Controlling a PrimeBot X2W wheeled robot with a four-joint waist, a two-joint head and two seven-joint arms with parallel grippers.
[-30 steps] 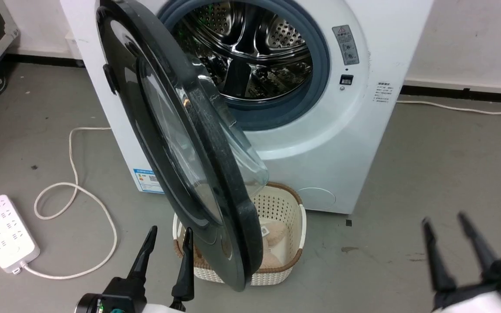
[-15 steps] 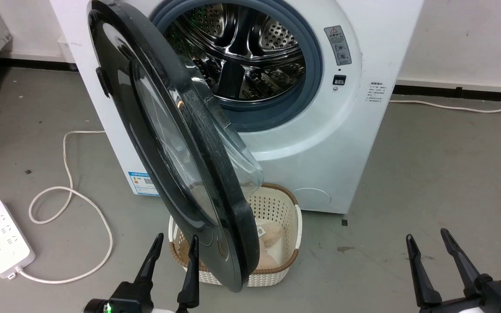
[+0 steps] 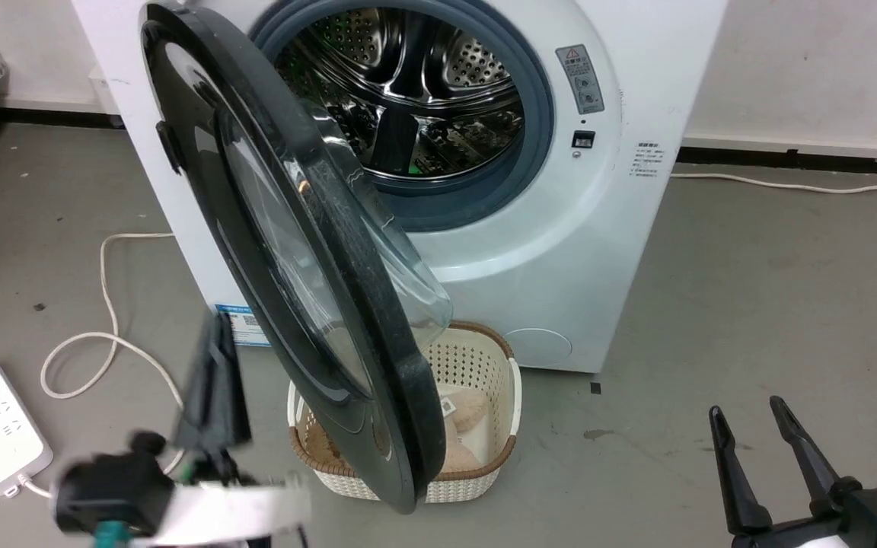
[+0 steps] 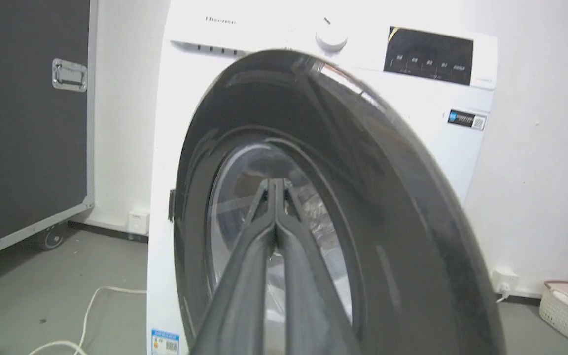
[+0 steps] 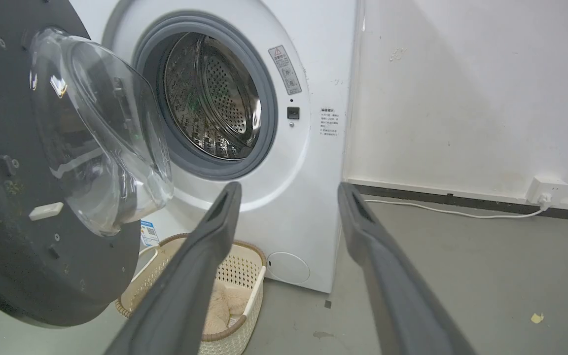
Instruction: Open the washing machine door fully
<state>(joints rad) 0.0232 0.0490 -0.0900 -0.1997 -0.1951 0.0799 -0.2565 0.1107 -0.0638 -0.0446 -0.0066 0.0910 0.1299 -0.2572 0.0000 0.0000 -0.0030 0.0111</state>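
Washing machine door (image 3: pixel 294 251), head view: it hangs about half open and nearly edge-on, running from the upper left of the frame to the lower centre. The hinge side is at the upper left, the free rim low at centre.
- Left gripper (image 3: pixel 214 358), lower left, is blurred on the door's outer side. Its fingers read as one dark strip and carry nothing.
- Right gripper (image 3: pixel 747 426), lower right, is well apart from the door, fingers spread and empty.
- Judgement: the rest of the swing goes toward the frame's left. Force belongs at the free rim, far from the hinge. From the outer side that means hooking and drawing the rim along its arc, since a flat push there would close the door.
- Basket (image 3: pixel 511 380) sits under the free rim and holds pale beige soft lumps, one with a tag. I cannot tell how far the rim clears it.
- Drum (image 3: pixel 423 91): nothing seen inside.

Left wrist view:
- The door's black ring (image 4: pixel 387 197) and glass take up the centre of the frame.
- The gripper's (image 4: pixel 275 185) fingers are pressed together, gripping nothing, with the tips lying over the glass. I cannot tell whether they touch it.
- A second small basket (image 4: pixel 567 315) at the lower right edge holds something blue and pink, too small to name.

Right wrist view:
- The door's inner face (image 5: pixel 17 246) with its glass bowl (image 5: pixel 101 138) is at the left.
- The gripper (image 5: pixel 289 190) is wide open and empty, lower centre.
- The basket (image 5: pixel 252 256) by the machine's foot shows the same beige lumps (image 5: pixel 220 305).
- The drum (image 5: pixel 210 98), upper centre, looks empty.
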